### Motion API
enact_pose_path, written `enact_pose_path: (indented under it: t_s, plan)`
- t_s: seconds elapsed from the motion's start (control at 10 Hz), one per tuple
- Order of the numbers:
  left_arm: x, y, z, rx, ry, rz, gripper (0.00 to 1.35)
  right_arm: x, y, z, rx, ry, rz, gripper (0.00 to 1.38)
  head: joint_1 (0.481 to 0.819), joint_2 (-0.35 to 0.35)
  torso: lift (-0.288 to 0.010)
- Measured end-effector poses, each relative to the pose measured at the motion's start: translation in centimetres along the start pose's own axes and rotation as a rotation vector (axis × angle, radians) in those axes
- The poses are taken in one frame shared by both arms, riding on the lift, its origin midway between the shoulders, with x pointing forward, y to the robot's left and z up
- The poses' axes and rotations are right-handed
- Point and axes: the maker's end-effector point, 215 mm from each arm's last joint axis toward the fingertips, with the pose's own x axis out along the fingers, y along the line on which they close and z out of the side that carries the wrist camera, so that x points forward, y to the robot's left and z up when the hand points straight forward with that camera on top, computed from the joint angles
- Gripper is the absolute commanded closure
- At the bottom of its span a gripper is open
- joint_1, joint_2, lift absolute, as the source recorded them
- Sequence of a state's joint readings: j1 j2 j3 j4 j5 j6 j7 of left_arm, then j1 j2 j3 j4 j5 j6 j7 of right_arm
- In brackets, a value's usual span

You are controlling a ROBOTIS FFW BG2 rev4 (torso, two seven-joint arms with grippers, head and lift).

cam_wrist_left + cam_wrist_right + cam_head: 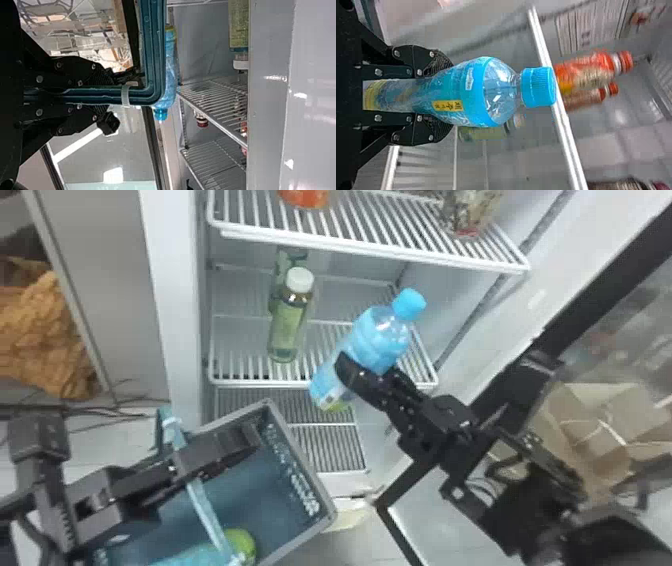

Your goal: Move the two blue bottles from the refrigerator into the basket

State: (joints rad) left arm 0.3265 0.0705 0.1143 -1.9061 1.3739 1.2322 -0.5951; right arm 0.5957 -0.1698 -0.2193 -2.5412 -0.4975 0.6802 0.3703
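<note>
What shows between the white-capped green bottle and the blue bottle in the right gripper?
In the head view, a bare stretch of white wire shelf shows between the green bottle and the blue bottle.

My head looks forward and down at the fridge shelves [370,251], upper centre; my wrist views (sideways, nearer) share them.

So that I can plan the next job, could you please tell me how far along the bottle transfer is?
About half done, it seems: one blue bottle already lies in the basket, whose handle the left pincer holds. The second blue bottle is in the right pincer, tilted before the refrigerator shelves. Left to do: bring it over the basket and release it inside.
</note>
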Motion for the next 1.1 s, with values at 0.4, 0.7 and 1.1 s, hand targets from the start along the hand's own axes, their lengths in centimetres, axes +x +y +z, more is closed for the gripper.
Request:
enact_pose_path:
  t_s: [0.4, 0.7, 1.1]
  plan:
    - [0.0, 0.3, -0.1, -0.009, -0.004, 0.003, 1.19, 0.0, 8.0, -2.6, 0.092, 0.081, 0.183, 1.28, 0.695, -0.178, -0.216]
    - [0.2, 0.2, -0.1, -0.011, -0.006, -0.006, 1.19, 0.1, 10.3, -6.5, 0.137, 0.197, 0.249, 1.03, 0.695, -0.125, -0.216]
    - [0.2, 2.1, -0.1, -0.014, -0.007, 0.082, 1.19, 1.6, 10.3, -12.3, 0.239, 0.330, 0.351, 0.11, 0.695, -0.101, -0.216]
